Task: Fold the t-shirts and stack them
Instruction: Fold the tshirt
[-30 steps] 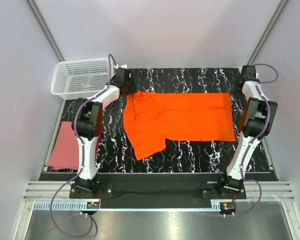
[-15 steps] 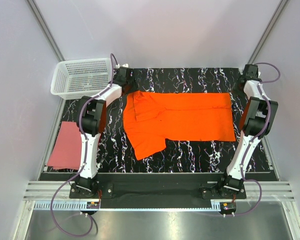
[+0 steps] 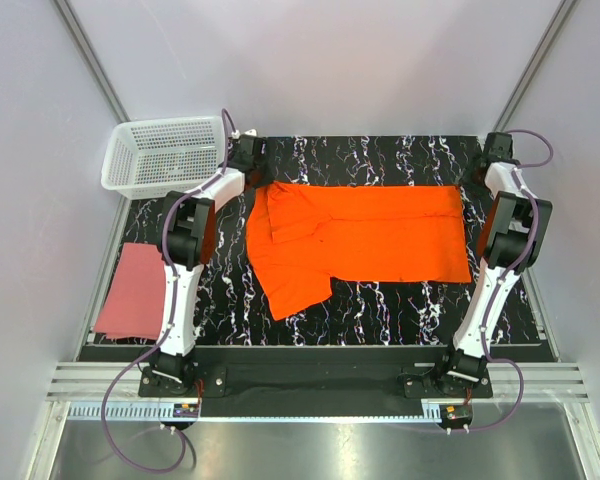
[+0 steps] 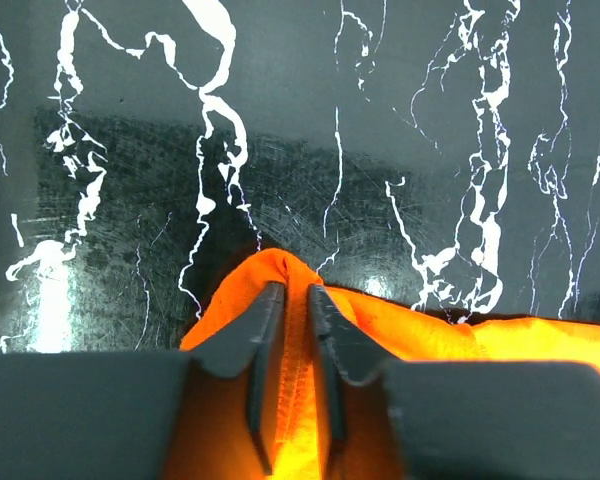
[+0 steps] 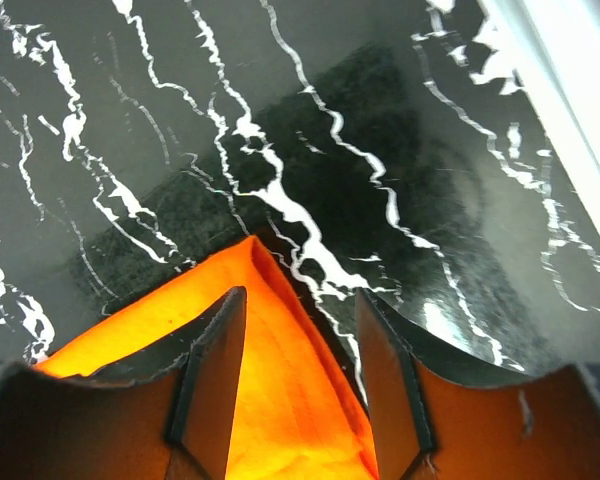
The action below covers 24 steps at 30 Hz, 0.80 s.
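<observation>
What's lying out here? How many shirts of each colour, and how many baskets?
orange t-shirt: 1
pink-red t-shirt: 1
white mesh basket: 1
Total: 3

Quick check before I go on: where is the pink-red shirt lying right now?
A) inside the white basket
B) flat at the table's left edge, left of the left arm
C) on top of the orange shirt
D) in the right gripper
B: the pink-red shirt lies flat at the far left of the overhead view, apart from the orange shirt spread in the middle.
</observation>
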Available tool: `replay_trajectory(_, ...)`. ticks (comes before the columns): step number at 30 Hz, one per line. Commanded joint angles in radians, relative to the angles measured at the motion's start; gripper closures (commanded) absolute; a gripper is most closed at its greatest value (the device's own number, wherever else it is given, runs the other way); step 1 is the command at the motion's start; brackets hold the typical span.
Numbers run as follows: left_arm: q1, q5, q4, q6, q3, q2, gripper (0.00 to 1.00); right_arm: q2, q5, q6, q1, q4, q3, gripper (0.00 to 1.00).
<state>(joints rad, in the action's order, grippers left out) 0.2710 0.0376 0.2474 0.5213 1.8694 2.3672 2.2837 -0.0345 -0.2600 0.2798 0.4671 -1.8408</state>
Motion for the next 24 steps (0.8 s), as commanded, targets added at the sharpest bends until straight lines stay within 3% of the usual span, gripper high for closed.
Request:
replay_trajectory(1,-0.012,0.015,-0.031,0.002,0.039,-0.003,0.83,0.016,0.064,0.011,0.005,-0.033,-0.044,0.45)
replay_trajectory(12,-0.019,0.004,-0.102,0.017,-0.027,-0.045,1.00,0.009,0.110,0.012,0.006,-0.056,-0.034,0.42)
replay_trajectory(24,-0.024,-0.011,-0.169,0.026,-0.087,-0.077,1.00,0.059,0.139,-0.010,0.006,-0.059,-0.064,0.62)
